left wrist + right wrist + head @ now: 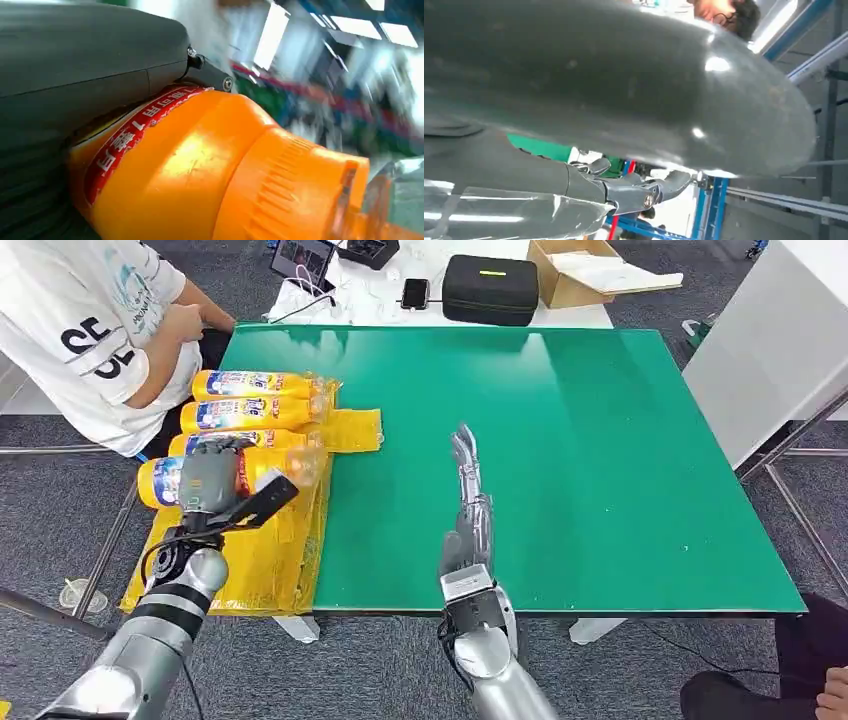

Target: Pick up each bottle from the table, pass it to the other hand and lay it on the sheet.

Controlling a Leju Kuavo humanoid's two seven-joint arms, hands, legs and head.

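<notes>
My left hand (212, 480) grips a smooth orange plastic bottle (200, 170) mid-body, probably slippery; right fingers (466, 455) outstretched, empty.

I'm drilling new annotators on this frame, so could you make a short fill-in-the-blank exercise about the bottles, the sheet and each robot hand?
1. The left robot hand grips an orange bottle over the ____ sheet.
2. The right robot hand hangs over the green table holding ____.
3. Counting the gripped one, ____ bottles lie in a row at the sheet.
4. A person in a ____ shirt sits beside the table.

Missing words: yellow; nothing; four; white
</notes>
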